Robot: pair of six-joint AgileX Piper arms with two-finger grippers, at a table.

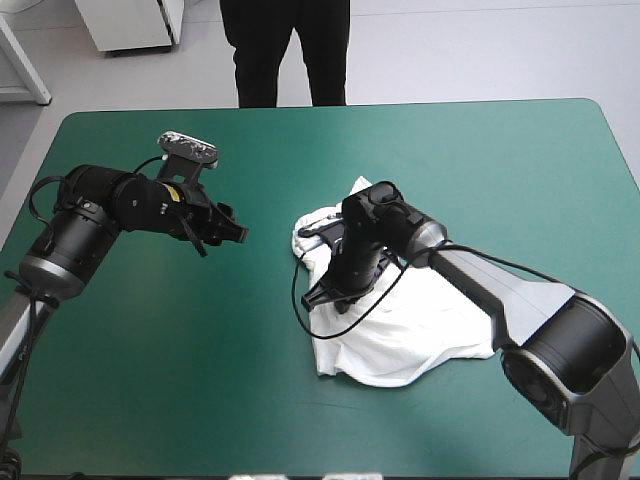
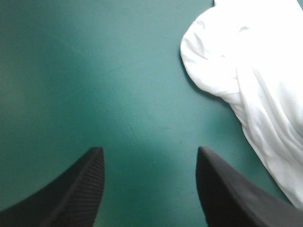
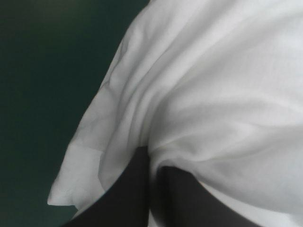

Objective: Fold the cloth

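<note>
Item under inspection: the T-shirt (image 1: 420,325) lies on the teal-green surface (image 1: 150,380) as a crumpled, partly spread heap, not yet flat and with no fold made. The right fingers (image 1: 325,295) hold the T-shirt raised at its edge nearest the left arm. They are all but closed, with a pinch of white cloth drawn between them. The right wrist view confirms this: the T-shirt (image 3: 213,94) puckers into the pair (image 3: 132,189), and a loose hem corner hangs just beside them. The left fingers (image 1: 232,232) are off the T-shirt, well apart from it on the side away from the right arm. In the left wrist view they (image 2: 80,189) stand wide apart and empty over bare cover, with a rolled edge of the T-shirt (image 2: 236,71) ahead and to one side. Assessment: the step in hand appears to be taking hold of the garment to spread it before folding. To do it well, the right fingers should lift only enough to free the layers and should not drag the heap. The left fingers need to come to the T-shirt and take a distinct second hold, preferably a hem corner or shoulder, so the two holds can draw it taut and flat. Risk: a pinch that bunches several layers will likely carry creases into the fold.
</note>
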